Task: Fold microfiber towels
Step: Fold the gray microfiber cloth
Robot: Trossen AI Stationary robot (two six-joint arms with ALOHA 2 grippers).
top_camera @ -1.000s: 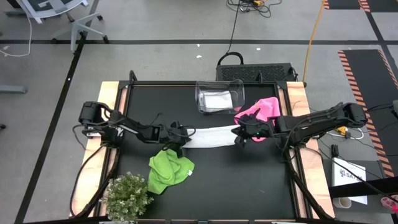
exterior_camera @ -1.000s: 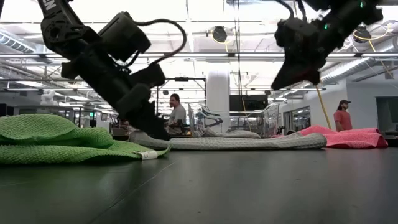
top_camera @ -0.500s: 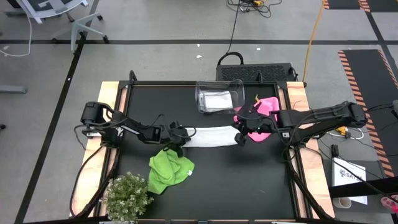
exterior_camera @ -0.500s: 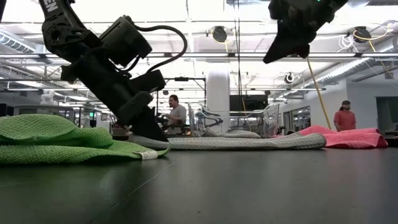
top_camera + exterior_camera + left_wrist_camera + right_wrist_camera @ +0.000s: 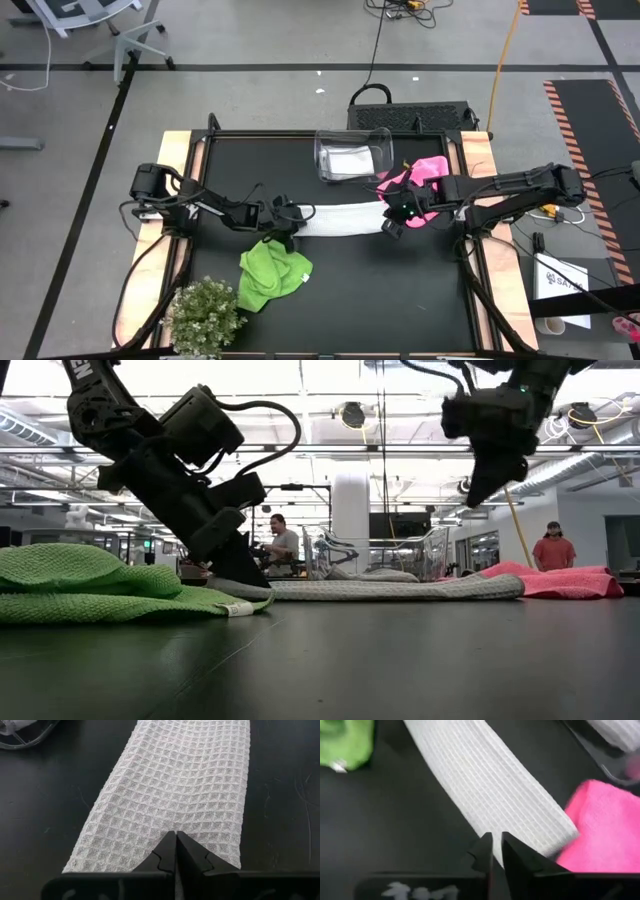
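White waffle-weave towel point(image 5: 340, 219): folded strip, table centre, between both grippers.
Left gripper point(image 5: 175, 851): fingers pressed together, tips on strip's end.
Right gripper point(image 5: 496, 851): raised, narrow gap, empty.
Neighbours: crumpled pink towel point(image 5: 420, 178); lime green towel point(image 5: 270, 275); clear plastic bin point(image 5: 352, 154).

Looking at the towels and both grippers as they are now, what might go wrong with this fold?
1. The left gripper is shut at one end of the white towel; the right gripper hangs above the other end, so pulling one-handed may skew the strip.
2. The pink towel lies against that end; the right gripper could catch it too.
3. The green towel lies close to the left gripper and might get dragged.
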